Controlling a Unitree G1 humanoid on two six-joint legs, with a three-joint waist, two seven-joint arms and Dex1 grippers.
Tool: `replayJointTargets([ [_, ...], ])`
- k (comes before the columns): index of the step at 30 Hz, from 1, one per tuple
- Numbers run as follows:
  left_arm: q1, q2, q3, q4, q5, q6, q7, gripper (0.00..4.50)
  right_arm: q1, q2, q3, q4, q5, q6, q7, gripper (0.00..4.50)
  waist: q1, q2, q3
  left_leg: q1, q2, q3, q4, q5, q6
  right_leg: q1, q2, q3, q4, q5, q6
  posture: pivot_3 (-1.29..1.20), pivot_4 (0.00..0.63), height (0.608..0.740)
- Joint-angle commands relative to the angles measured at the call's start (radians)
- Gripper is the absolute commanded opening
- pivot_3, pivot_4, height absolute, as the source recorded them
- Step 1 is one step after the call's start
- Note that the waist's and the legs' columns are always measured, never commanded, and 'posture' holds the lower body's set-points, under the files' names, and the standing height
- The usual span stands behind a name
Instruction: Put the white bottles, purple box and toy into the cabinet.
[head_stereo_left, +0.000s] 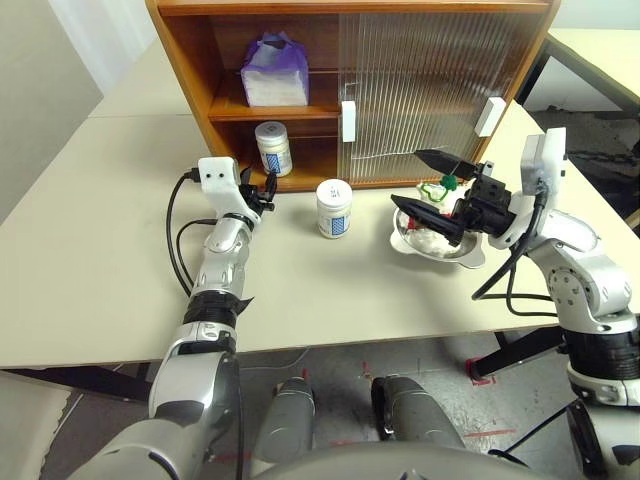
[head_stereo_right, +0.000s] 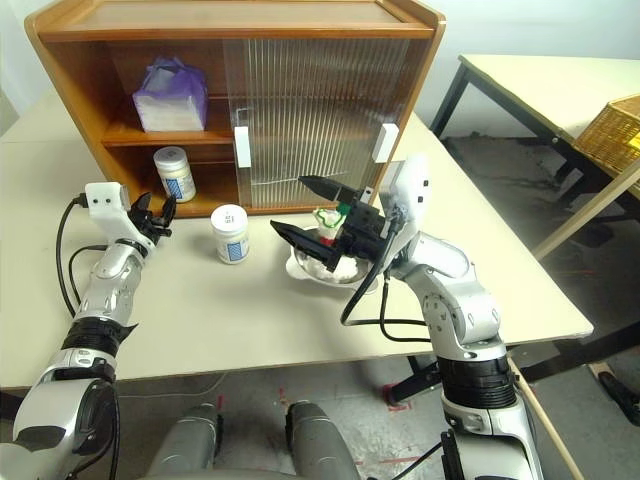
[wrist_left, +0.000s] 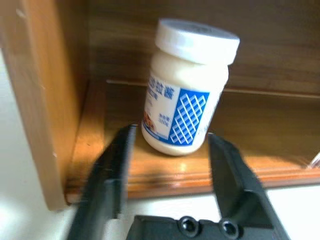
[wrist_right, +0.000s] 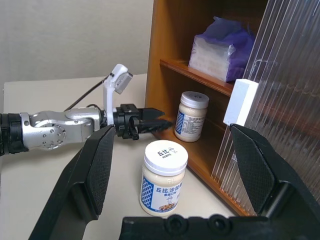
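Two grippers in play. The left gripper (head_stereo_left: 268, 187) has its jaws partly parted with nothing between them, sitting on the table side of the cabinet's lower shelf edge; in the left wrist view its black fingers (wrist_left: 107, 180) frame the shelved jar without touching it. The right gripper (head_stereo_left: 425, 182) is spread wide and empty, one finger above, one below, hovering over the steel bowl (head_stereo_left: 405, 240).

Out from the left jaws: one white bottle (head_stereo_left: 273, 148) stands upright on the bottom shelf of the wooden cabinet (head_stereo_left: 190, 80), blue lattice label facing out, just beyond the fingertips. On the shelf above sits the purple box (head_stereo_left: 274, 70), its wrapper bunched at the top.

Out from the right jaws: the second white bottle (head_stereo_left: 334, 208) stands upright on the beige table (head_stereo_left: 90, 240), in front of the cabinet, between the two grippers and apart from both. The toy (head_stereo_right: 325, 225) lies in the bowl under the right gripper, white plush with a bit of green and red showing, partly hidden by the fingers.

The ribbed sliding doors (head_stereo_left: 430, 80) cover the cabinet's right half, white handles (head_stereo_left: 348, 121) at each edge; the left half stands open.
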Motion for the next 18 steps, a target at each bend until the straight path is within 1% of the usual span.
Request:
replayJointTargets([
  [1, -0.009, -0.012, -0.004, 0.028, 0.007, 0.008, 0.035, 1.38, -0.004, 0.000, 0.011, 0.002, -0.010, -0.005, 0.007, 4.50, 0.000, 0.000, 0.000, 0.000, 0.000, 0.000, 0.000, 0.000, 0.000, 0.000, 0.000, 0.000, 0.000, 0.000, 0.000, 0.00, 0.094, 0.740],
  [4, -0.026, -0.014, 0.001, 0.051, 0.007, 0.001, 0.065, 0.30, -0.007, -0.001, 0.009, 0.003, -0.010, -0.002, 0.006, 4.50, 0.001, 0.000, 0.000, 0.000, 0.000, 0.000, 0.000, 0.000, 0.000, 0.000, 0.000, 0.000, 0.000, 0.000, 0.000, 0.00, 0.093, 0.740],
  [5, -0.031, -0.014, 0.001, 0.062, 0.008, -0.003, 0.072, 0.03, -0.008, -0.002, 0.008, 0.003, -0.009, -0.001, 0.006, 4.50, 0.001, 0.000, 0.000, 0.000, 0.000, 0.000, 0.000, 0.000, 0.000, 0.000, 0.000, 0.000, 0.000, 0.000, 0.000, 0.00, 0.093, 0.740],
  [11, -0.120, -0.006, 0.001, 0.211, 0.020, -0.050, 0.111, 0.03, -0.008, -0.005, 0.005, 0.002, -0.009, 0.001, 0.004, 4.50, 0.004, 0.000, 0.000, 0.000, 0.000, 0.000, 0.000, 0.000, 0.000, 0.000, 0.000, 0.001, 0.000, 0.000, 0.000, 0.00, 0.093, 0.740],
  [18, -0.236, 0.015, -0.002, 0.389, 0.038, -0.108, 0.121, 0.03, -0.011, -0.006, 0.005, 0.003, -0.011, 0.002, 0.001, 4.50, 0.004, 0.000, 0.000, 0.000, 0.000, 0.000, -0.001, 0.000, 0.000, 0.000, 0.000, 0.001, 0.000, 0.000, 0.000, 0.00, 0.092, 0.740],
])
